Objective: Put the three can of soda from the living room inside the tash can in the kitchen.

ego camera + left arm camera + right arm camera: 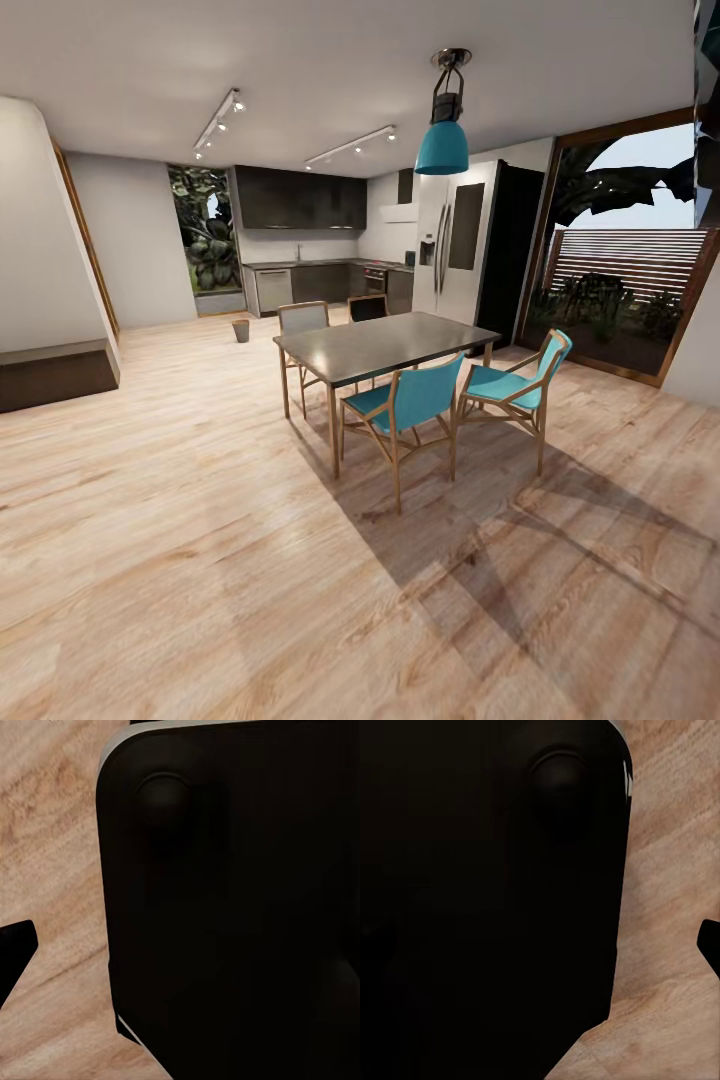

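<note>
The tash can [241, 330] is a small grey bin standing on the wood floor far ahead, in front of the kitchen's dark cabinets [300, 200] and grey counter [300, 265]. The tall steel fridge [455, 240] stands to the right of them. The soda cans are out of view. In the left wrist view a black panel of the robot [225, 907] hangs over the floor, with a dark finger tip [15, 952] at the edge. The right wrist view has the same black panel [487, 907] and a dark finger tip [711, 945].
A dark dining table [385, 345] with teal chairs [410, 400] stands between me and the fridge. A teal pendant lamp [443, 140] hangs over it. A low dark ledge [55, 375] runs along the left wall. Open wood floor [180, 420] stretches left of the table toward the bin.
</note>
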Available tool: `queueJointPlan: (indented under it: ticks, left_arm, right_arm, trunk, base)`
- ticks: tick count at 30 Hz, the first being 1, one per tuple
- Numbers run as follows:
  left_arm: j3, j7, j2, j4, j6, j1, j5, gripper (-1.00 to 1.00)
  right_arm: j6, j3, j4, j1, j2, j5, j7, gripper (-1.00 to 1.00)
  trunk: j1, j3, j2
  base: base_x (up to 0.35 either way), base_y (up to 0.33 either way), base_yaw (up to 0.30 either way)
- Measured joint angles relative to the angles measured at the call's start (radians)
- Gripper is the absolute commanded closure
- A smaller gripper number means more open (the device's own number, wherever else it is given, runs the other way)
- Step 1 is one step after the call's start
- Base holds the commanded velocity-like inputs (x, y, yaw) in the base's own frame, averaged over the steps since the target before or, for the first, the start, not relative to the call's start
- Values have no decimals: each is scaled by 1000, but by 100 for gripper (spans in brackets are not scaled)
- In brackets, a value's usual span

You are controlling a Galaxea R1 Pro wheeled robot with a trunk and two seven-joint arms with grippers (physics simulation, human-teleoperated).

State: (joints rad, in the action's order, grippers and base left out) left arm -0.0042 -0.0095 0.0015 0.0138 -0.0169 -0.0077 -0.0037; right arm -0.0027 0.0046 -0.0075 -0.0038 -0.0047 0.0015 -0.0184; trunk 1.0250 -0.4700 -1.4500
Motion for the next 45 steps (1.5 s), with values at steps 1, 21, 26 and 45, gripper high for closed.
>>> queueJointPlan:
  ticks: [1,21,26,45]
  left_arm:
    - [0,0,0,0,0,0,0,-100]
    - [-4,-7,3,275,-416,24,-14,-100]
    - [-3,-7,4,736,-421,108,-12,-100]
    - [-2,-3,3,1346,-361,233,-19,-100]
  right_arm:
    - [0,0,0,0,0,0,0,-100]
    - [-379,101,-209,8,12,26,-64,-100]
    - [-391,110,-356,11,11,26,-66,-100]
    - [4,170,-1278,51,4,26,-74,-100]
  trunk:
    - [0,0,0]
    - [0,0,0]
    - [0,0,0]
    - [0,0,0]
  base:
    - [0,0,0]
    - [27,-25,0]
    - [207,-100,0]
    - [57,-19,0]
